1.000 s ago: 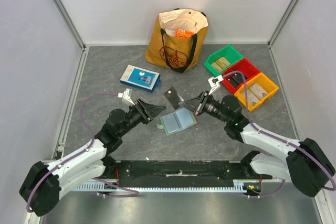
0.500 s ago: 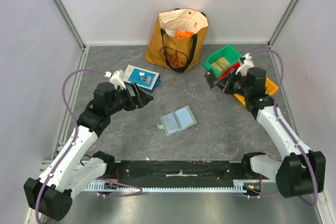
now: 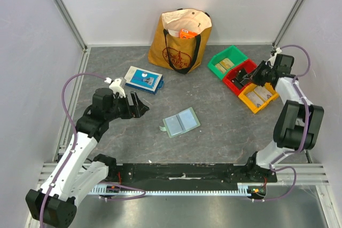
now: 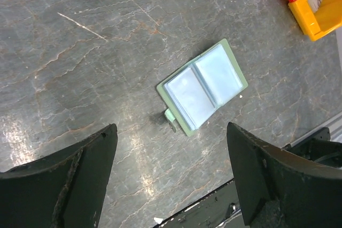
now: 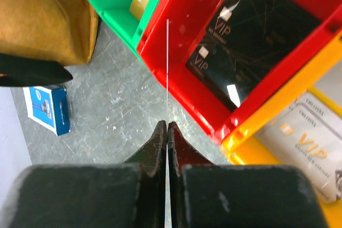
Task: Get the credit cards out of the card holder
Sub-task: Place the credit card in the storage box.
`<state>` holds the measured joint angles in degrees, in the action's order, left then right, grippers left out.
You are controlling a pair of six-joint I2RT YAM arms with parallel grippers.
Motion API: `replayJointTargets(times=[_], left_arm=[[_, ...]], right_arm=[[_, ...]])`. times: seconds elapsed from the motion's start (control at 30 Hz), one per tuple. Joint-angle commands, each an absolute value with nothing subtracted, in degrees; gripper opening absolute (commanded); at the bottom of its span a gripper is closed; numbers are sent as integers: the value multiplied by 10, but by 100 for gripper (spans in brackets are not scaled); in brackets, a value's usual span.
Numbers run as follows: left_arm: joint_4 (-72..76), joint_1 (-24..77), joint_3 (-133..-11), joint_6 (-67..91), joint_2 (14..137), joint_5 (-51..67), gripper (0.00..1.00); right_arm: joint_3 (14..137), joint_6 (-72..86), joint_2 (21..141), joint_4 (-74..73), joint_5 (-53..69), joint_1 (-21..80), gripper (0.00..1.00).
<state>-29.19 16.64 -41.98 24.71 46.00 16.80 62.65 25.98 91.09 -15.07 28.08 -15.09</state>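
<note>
Left gripper spread left of open card holder, mid-frame; right gripper, upper right, pinches what looks like an edge-on credit card over red bin.

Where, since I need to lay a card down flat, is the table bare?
Widest bare patch: between the wallet and the yellow bin. Another lies in front of the bag, right of the blue box. Crowded: around the red bin, where the right hand holds a card, and near the left hand beside the wallet.
</note>
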Motion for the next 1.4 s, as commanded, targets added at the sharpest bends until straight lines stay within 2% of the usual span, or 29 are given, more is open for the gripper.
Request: replayJointTargets(times=[0.0,0.3,0.5,0.57,0.67,0.87,1.07,1.2,1.37], left_arm=[[-299,168,-418,217,444,139,89],[-299,160,-416,217,449,132,87],[-297,154,-415,218,453,138,87],[-297,154,-414,218,453,140,86],[-296,150,-412,219,454,141,86],[-293,146,-410,221,454,149,85],[-288,137,-405,222,464,171,85],[-286,134,-403,227,485,197,86],[-281,134,-396,236,522,233,86]], right_arm=[[719,243,982,-198,300,-160,0],[819,249,1089,-249,302,-160,0],[850,242,1120,-273,268,-160,6],[858,239,1121,-283,253,-160,12],[865,229,1114,-300,210,-159,29],[868,220,1073,-318,153,-159,47],[840,203,984,-323,84,-134,67],[775,193,907,-290,48,-70,77],[676,184,825,-233,23,87,87]])
